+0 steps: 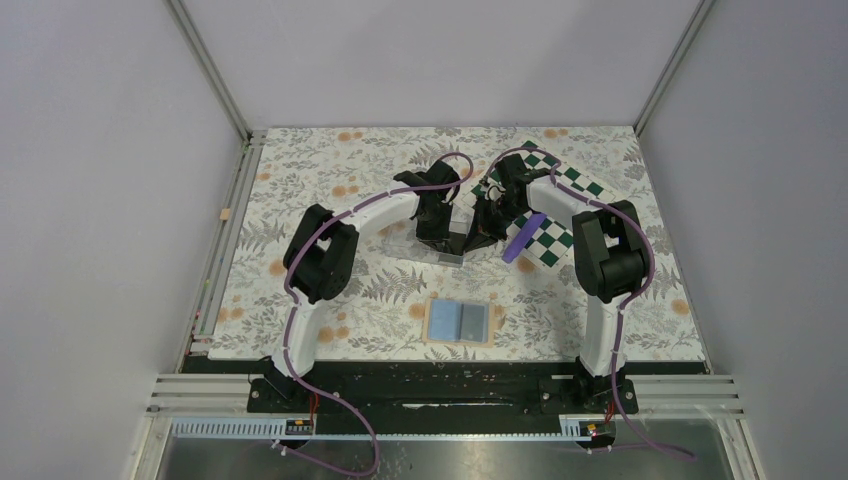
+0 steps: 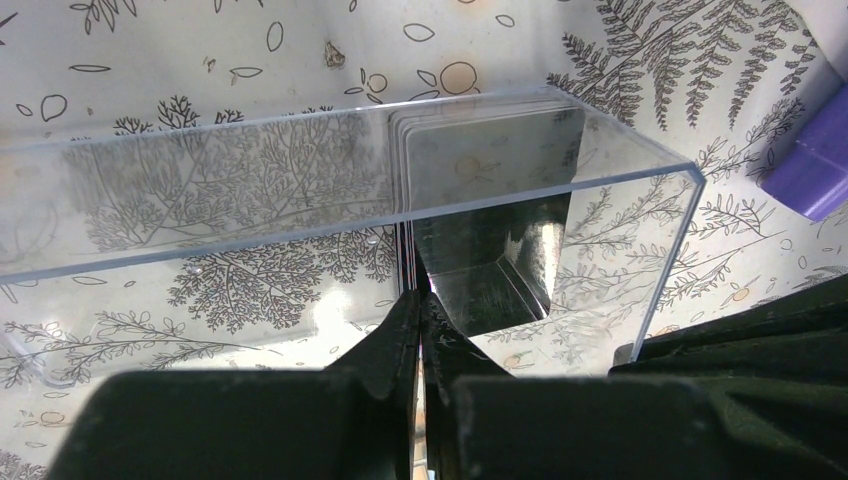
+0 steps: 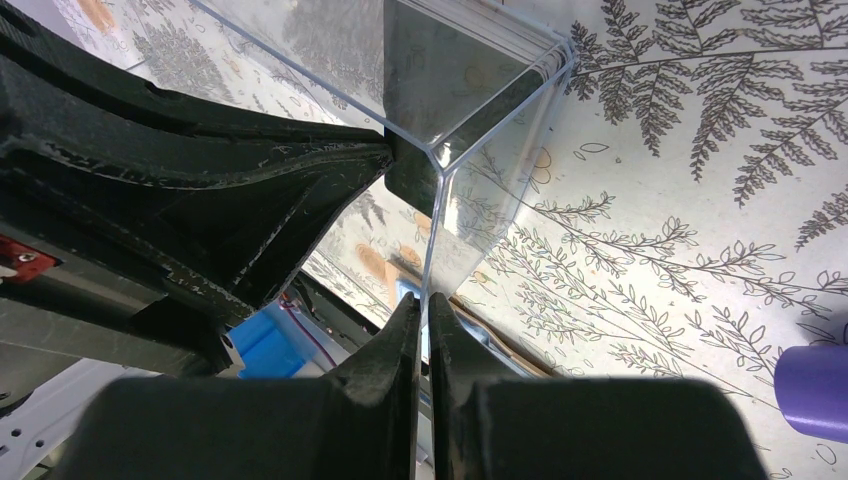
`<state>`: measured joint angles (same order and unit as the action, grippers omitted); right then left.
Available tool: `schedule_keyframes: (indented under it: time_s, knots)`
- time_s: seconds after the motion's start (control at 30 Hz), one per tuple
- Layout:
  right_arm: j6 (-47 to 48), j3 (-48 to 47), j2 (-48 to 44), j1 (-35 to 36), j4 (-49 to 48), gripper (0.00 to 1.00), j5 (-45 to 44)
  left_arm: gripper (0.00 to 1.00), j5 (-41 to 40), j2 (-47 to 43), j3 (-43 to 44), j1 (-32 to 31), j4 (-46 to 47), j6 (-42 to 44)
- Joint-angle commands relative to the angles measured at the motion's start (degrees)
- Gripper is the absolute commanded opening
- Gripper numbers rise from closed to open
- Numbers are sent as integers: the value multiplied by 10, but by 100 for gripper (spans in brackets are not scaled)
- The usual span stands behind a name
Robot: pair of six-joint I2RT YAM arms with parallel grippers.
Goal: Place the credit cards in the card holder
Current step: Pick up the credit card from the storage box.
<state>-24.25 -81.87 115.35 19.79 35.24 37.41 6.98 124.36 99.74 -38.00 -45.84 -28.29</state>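
Observation:
The card holder [image 1: 458,322] lies open near the front edge, tan-rimmed with a blue-grey two-panel inside; a strip of it [image 3: 505,352] shows in the right wrist view. A clear plastic box [image 2: 250,200] sits mid-table [image 1: 436,250] with a stack of credit cards [image 2: 490,150] standing on edge inside it, also seen in the right wrist view [image 3: 440,70]. My left gripper [image 2: 418,318] [image 1: 445,238] is shut on the near edge of the cards. My right gripper [image 3: 424,318] [image 1: 482,232] is shut on the box's wall [image 3: 500,130] at its corner.
A purple block [image 1: 523,238] lies just right of the box, also seen in both wrist views [image 2: 815,160] [image 3: 815,390]. A green-and-white checkered cloth [image 1: 560,215] lies at the back right. The left gripper's black fingers [image 3: 250,190] crowd the right wrist view.

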Motion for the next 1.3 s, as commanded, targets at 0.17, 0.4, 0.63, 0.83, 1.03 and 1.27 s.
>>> schedule_keyframes:
  time_s: [0.17,0.4,0.63,0.83,1.03,1.27]
  knots:
    - [14,15,14,5,16,8,-7,5,5,-41,22,-17,19,3]
    - [14,15,13,5,16,8,-6,10,-13,-18,52,-20,-16,20]
    - [15,15,14,6,16,8,-5,16,-17,-9,60,-22,-25,27]
    - [15,16,14,5,15,8,-5,18,-31,14,89,-26,-56,46]
    - [15,16,15,5,15,8,-5,19,-32,24,96,-29,-63,56]
    - [15,16,15,6,16,8,-4,19,-34,37,110,-35,-73,65]
